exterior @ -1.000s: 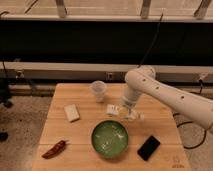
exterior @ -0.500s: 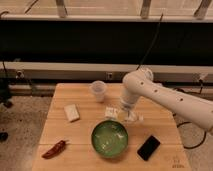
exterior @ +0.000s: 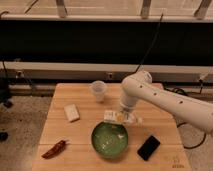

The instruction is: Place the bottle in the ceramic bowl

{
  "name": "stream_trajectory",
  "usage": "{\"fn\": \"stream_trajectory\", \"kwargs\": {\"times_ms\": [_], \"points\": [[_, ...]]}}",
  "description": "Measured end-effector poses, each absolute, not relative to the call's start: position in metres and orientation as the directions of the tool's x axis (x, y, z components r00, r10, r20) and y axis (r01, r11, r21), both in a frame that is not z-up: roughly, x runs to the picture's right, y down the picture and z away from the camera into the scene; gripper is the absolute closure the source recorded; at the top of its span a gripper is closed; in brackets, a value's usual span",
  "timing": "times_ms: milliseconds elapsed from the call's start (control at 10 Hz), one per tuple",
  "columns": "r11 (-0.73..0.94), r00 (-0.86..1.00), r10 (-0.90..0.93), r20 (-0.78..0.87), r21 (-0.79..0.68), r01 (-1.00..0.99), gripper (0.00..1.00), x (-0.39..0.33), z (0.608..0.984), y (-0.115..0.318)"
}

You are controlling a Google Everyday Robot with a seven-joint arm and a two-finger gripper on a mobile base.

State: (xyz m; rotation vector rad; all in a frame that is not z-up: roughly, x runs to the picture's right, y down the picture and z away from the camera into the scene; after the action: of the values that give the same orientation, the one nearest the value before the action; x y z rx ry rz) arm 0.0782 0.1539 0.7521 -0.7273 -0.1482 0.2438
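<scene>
Bottle [exterior: 114, 116] placement is the job, and the small pale bottle with its white label is held up above the wooden counter [exterior: 85, 135], just beyond the far rim of the green bowl [exterior: 109, 139] and near the clear cup [exterior: 99, 91]. The white arm reaches in from the right and bends down so that the hand [exterior: 126, 116] sits at the bottle's right end, clenched on the bottle. To do this step well, I would judge that the hand should keep a firm hold on the bottle's body, keep it high enough to clear the bowl's rim, carry it the short way toward the near side, and let go only once it hangs over the bowl's centre, so it neither clips the edge nor rolls off. A white block [exterior: 71, 112], a red chilli [exterior: 54, 149] and a black phone [exterior: 149, 147] lie well apart from that path. No writing on the bottle's label, or anywhere else, can be read.
</scene>
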Motion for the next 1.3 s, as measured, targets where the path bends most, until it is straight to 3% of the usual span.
{"fn": "stream_trajectory", "kwargs": {"times_ms": [1300], "points": [[0.749, 0.973, 0.208, 0.095, -0.656, -0.096, 1.0, 0.068, 0.749, 0.174]]}}
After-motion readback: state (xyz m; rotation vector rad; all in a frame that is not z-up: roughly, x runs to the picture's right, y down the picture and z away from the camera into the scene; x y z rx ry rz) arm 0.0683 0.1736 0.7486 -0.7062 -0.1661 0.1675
